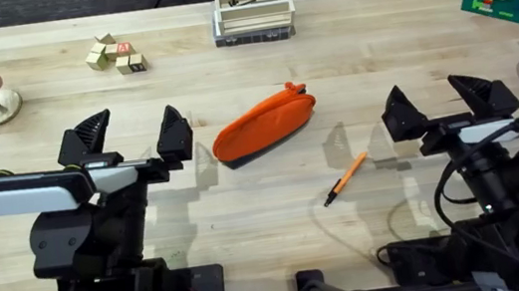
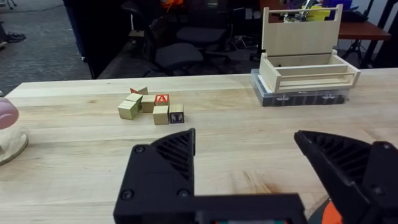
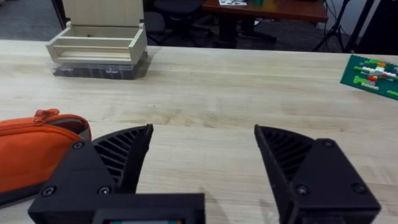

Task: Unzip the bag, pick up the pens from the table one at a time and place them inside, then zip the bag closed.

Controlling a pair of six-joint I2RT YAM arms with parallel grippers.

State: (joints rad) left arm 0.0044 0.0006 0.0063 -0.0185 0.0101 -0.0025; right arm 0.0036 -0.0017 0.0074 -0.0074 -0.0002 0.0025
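Bag [image 1: 265, 125] lies mid-table [image 1: 249, 217] between both spread, empty grippers, long axis diagonal, pull end away from left gripper [image 1: 133, 134], which is nearer than right gripper [image 1: 440, 102].

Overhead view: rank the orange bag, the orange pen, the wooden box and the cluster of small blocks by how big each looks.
1. Bag, largest.
2. Wooden box; it sits farther from the camera, so the gap is unsure.
3. Cluster of blocks and pen: the pen's line and the cluster's spread look alike, so unranked.
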